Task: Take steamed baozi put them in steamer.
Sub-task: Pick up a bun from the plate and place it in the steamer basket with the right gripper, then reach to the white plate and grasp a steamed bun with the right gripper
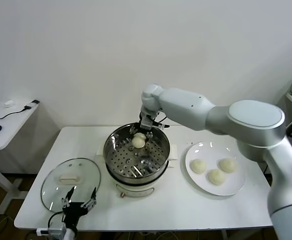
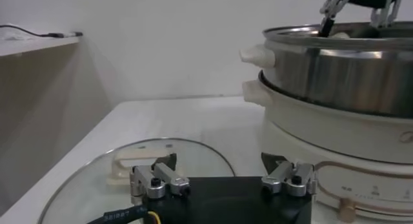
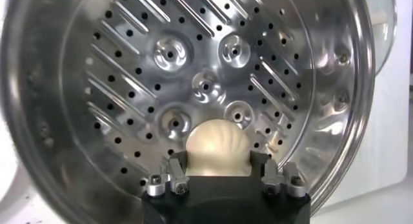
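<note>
You get bright, even overhead light with soft shadows. Around the steamer (image 1: 136, 155) glare streaks the polished wall and perforated tray, strongest in the right wrist view. The glass lid (image 1: 70, 182) beside the steamer carries faint reflections. Near the steamer, the table (image 1: 186, 200) looks slightly washed out.
</note>
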`<action>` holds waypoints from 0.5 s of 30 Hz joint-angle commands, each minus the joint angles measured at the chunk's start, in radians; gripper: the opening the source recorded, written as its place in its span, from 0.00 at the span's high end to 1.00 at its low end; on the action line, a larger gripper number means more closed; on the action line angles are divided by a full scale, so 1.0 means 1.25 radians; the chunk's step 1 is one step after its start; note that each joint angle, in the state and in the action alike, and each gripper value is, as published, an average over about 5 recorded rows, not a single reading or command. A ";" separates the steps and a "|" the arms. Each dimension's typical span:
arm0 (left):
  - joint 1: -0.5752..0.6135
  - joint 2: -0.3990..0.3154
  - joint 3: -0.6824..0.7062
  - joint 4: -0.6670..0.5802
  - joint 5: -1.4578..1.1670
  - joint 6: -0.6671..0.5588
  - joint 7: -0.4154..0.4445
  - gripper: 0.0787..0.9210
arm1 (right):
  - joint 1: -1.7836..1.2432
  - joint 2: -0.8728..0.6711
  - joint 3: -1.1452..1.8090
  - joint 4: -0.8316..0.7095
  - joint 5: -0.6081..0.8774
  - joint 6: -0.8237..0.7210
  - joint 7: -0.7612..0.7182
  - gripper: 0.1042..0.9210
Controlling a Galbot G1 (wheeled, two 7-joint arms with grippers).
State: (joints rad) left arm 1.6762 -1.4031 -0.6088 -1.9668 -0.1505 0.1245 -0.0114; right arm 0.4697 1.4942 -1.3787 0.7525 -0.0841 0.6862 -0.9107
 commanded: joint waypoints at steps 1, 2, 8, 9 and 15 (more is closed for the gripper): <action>0.000 0.000 0.000 -0.001 -0.001 0.000 0.000 0.12 | 0.041 -0.002 -0.025 0.005 0.100 0.034 -0.023 0.16; 0.001 -0.001 -0.001 -0.002 -0.001 0.000 0.000 0.12 | 0.066 -0.015 -0.037 0.027 0.137 0.029 -0.037 0.14; 0.007 -0.003 0.002 -0.012 0.002 0.001 0.001 0.12 | 0.251 -0.127 -0.130 0.188 0.390 -0.053 -0.123 0.12; 0.008 -0.004 0.002 -0.015 0.003 0.001 0.002 0.12 | 0.284 -0.154 -0.162 0.221 0.449 -0.087 -0.131 0.12; 0.012 -0.005 0.004 -0.023 0.007 0.002 0.002 0.12 | 0.458 -0.401 -0.365 0.408 0.609 -0.397 -0.115 0.12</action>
State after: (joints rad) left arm 1.6902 -1.4092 -0.6042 -1.9915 -0.1426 0.1265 -0.0093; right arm 0.7592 1.2952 -1.5768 0.9899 0.3381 0.5294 -1.0155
